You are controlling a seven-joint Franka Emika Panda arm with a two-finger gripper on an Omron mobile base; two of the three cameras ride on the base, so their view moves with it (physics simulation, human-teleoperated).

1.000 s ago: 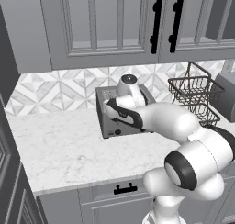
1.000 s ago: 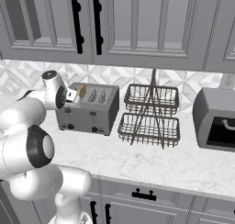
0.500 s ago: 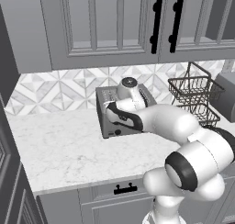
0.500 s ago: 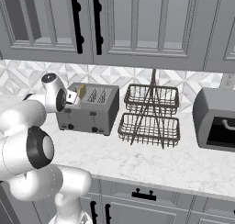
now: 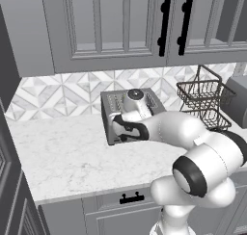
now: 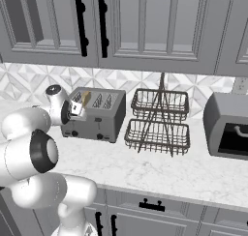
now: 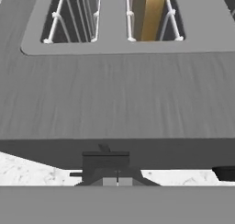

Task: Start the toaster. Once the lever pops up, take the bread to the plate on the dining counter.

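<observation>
The gripper (image 7: 117, 181), jaws clenched on nothing, sits at the toaster's (image 6: 99, 119) front by a lever; the bread (image 7: 153, 14) sits in its slot, so only pressing the lever remains.

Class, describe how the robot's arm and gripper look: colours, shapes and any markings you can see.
The arm is glossy white, built of rounded tubular segments with dark joint rings and a round grey-black cap at one joint. The gripper has two small dark fingertips. No cables or markings are visible.
</observation>
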